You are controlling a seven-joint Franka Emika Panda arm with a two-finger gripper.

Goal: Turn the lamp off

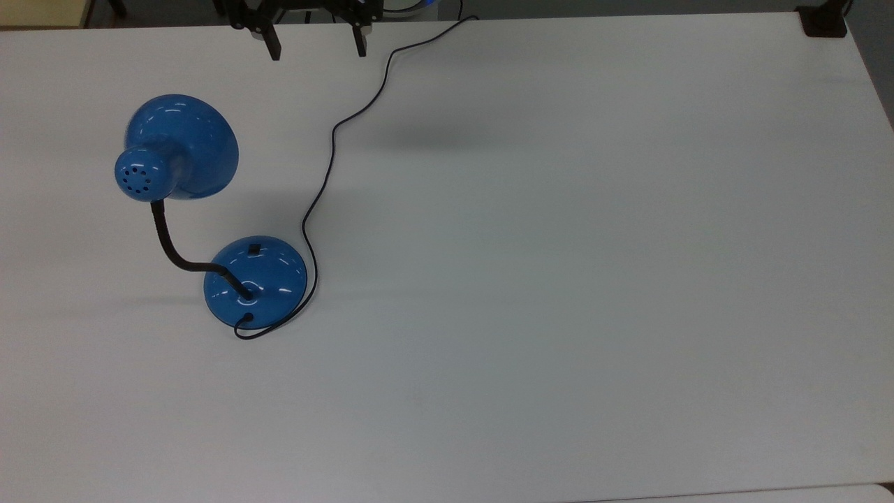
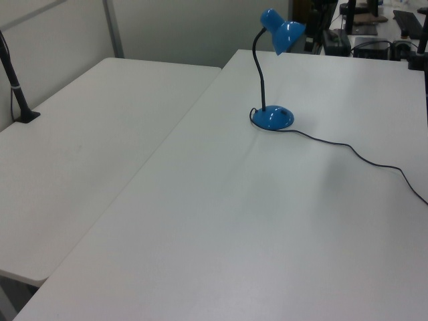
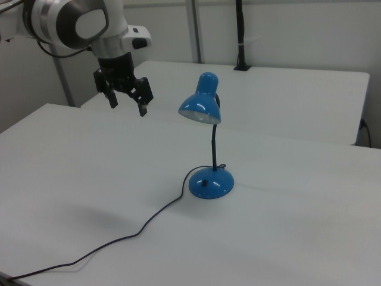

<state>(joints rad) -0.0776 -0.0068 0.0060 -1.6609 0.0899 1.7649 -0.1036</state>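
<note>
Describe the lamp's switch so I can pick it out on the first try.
Start at the white table and find the blue lamp near the top view's left. Follow its black gooseneck down to the round domed base. The switch is the small black rectangle on the dome's upper slope, on the top view's far side, opposite where the cord plugs in.

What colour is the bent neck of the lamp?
Black; the neck shows best in the top view.

Two white tables [image 2: 200, 221] [image 2: 80, 147] stand edge to edge in a plain, evenly lit room, with pale partition walls [image 3: 286, 30] behind them and a black post [image 3: 240, 36] clamped at twelve o'clock on the farther table.
</note>
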